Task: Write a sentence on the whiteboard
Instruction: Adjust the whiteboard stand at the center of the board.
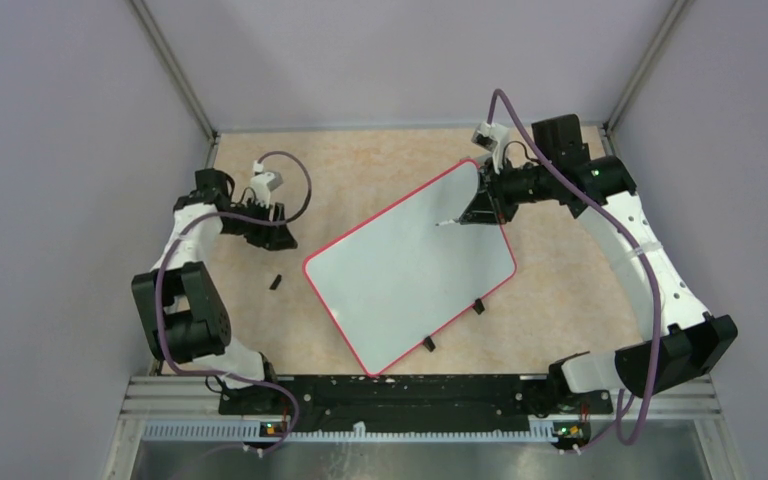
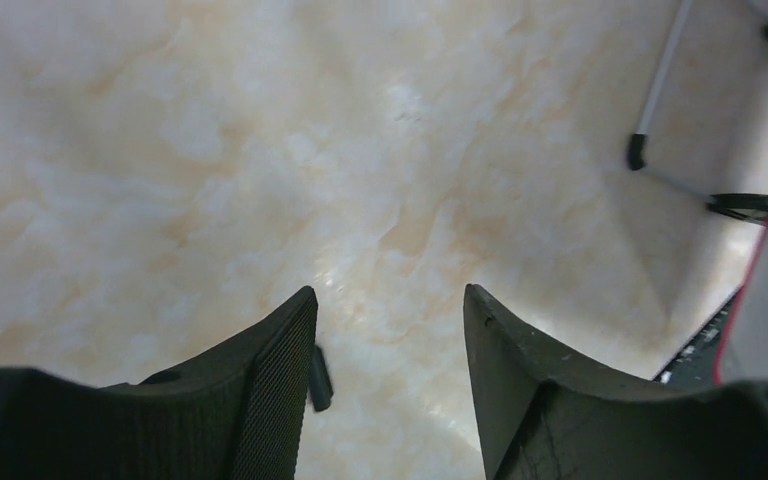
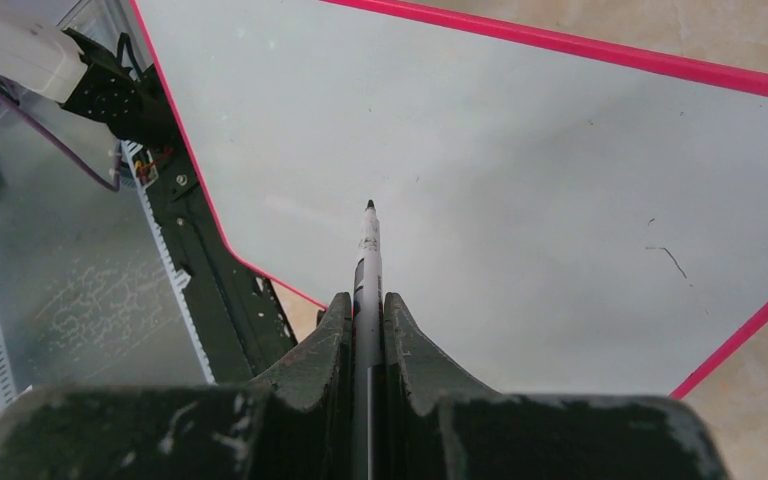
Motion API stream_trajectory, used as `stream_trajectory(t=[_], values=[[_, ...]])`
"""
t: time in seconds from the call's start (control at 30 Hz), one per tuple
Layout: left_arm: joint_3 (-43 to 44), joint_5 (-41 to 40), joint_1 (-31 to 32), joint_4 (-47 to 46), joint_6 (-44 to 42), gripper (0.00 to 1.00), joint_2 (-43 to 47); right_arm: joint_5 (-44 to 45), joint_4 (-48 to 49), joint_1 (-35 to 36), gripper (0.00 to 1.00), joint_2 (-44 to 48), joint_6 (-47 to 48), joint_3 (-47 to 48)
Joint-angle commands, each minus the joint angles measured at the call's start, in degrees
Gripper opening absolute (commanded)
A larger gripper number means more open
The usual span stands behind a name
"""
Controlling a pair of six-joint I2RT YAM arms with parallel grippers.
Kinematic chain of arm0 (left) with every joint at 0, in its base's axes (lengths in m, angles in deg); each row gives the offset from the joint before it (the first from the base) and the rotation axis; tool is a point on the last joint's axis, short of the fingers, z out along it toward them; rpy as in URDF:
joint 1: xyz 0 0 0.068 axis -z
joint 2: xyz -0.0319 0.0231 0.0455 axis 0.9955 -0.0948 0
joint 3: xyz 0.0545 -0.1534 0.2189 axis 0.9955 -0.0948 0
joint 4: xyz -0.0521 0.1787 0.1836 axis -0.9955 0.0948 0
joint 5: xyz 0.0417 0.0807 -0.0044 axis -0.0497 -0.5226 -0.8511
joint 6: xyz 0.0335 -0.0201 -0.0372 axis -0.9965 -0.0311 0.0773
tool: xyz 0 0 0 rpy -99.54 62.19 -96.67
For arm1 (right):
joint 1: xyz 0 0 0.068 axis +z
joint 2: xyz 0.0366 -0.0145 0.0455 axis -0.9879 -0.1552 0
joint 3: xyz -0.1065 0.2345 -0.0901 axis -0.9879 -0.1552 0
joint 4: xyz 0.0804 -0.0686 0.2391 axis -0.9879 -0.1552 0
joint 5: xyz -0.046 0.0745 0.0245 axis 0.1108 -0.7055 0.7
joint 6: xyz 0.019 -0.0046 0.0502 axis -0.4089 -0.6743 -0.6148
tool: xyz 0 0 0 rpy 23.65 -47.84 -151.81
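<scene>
The whiteboard (image 1: 410, 270) lies tilted in the middle of the table, white with a pink-red rim. It takes up much of the right wrist view (image 3: 520, 170). No sentence shows on it, only a faint thin scratch-like mark (image 3: 668, 255). My right gripper (image 1: 480, 210) is shut on a marker (image 3: 367, 250) at the board's far right corner. The marker's black tip (image 1: 447, 222) points over the board; I cannot tell whether it touches. In the right wrist view the right gripper (image 3: 365, 297) clamps the marker's barrel. My left gripper (image 1: 278, 225) is open and empty over the table left of the board, as the left wrist view (image 2: 390, 292) shows.
A small black cap-like piece (image 1: 275, 282) lies on the table left of the board and shows by the left finger (image 2: 320, 380). Two black clips (image 1: 478, 306) (image 1: 428, 343) sit on the board's near long edge. Cage posts stand at the back corners.
</scene>
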Motion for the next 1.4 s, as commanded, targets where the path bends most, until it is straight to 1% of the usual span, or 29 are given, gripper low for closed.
stream_trajectory(t=[0.0, 0.1, 0.17, 0.37, 0.53, 0.63, 0.7, 1.0, 1.3, 1.37], values=[[2.43, 14.2, 2.33, 3.53, -1.72, 0.58, -3.15, -2.18, -0.69, 0.62, 0.0, 1.53, 0.21, 2.67], [2.19, 18.05, 4.41, 2.95, 0.03, 0.54, -7.1, -1.88, -1.44, 0.64, 0.0, 1.62, 0.4, 3.08], [1.05, 19.19, 6.26, 1.43, 1.15, 0.51, -8.91, -1.78, -1.55, 0.62, 0.0, 1.71, 0.28, 3.09], [-3.36, 14.6, 12.87, -6.52, 6.71, 0.49, -12.44, -1.3, -1.37, 0.61, 0.0, 2.01, -0.11, 3.18], [-4.1, 14.91, 13.21, -9.08, 8.59, 0.45, -15.64, -1.21, -1.69, 0.62, 0.0, 2.02, -0.05, 3.18], [-3.91, 15.61, 15.83, -9.22, 8.71, 0.43, -17.55, -0.97, -1.67, 0.61, 0.0, 1.85, -0.03, 3.35], [-3.06, 16.02, 17.56, -9.22, 9.17, 0.43, -19.7, -1.08, -1.6, 0.55, 0.0, 1.51, -0.19, 3.36], [1.4, 13.39, 23.21, -10.71, 11.68, 0.43, -25.89, -0.34, -2.63, 0.58, 0.0, 0.91, 0.31, 4.35], [8.91, 13.21, 29.76, -11.99, 13.77, 0.42, -32.66, 0.5, -3.23, 0.59, 0.0, 0.96, 0.89, 4.16], [10.53, 13.48, 30.7, -11.91, 14.08, 0.4, -34.05, 0.72, -3.3, 0.55, 0.0, 0.98, 1.0, 4.08]])
